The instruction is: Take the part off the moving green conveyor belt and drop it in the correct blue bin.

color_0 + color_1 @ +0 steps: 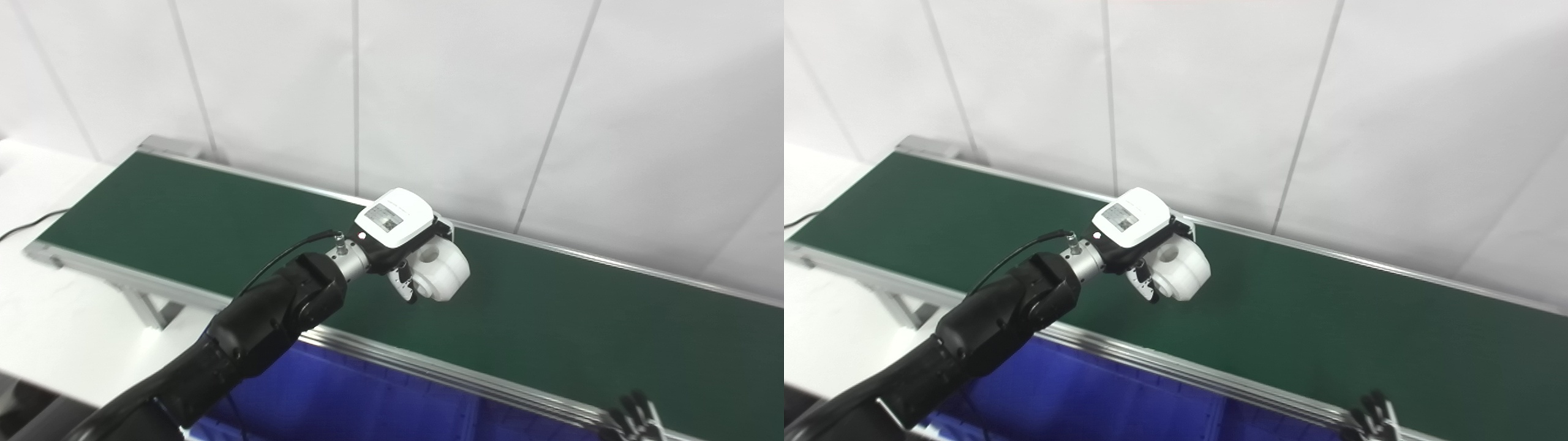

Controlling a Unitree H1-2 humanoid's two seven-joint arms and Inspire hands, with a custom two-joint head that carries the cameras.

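My left hand (401,245) hovered over green conveyor belt (184,214), fingers curled around white part (442,272). Blue bin (343,398) lay below near rail. Risk: loose hold, part dropped short. My right hand (634,413) barely showed; state unclear.

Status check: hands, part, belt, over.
Left hand shut on white part, above green belt. Right hand low at frame edge, state unclear. Blue bin below, path unobstructed.

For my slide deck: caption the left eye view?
Left hand holds a white part above the green conveyor belt.
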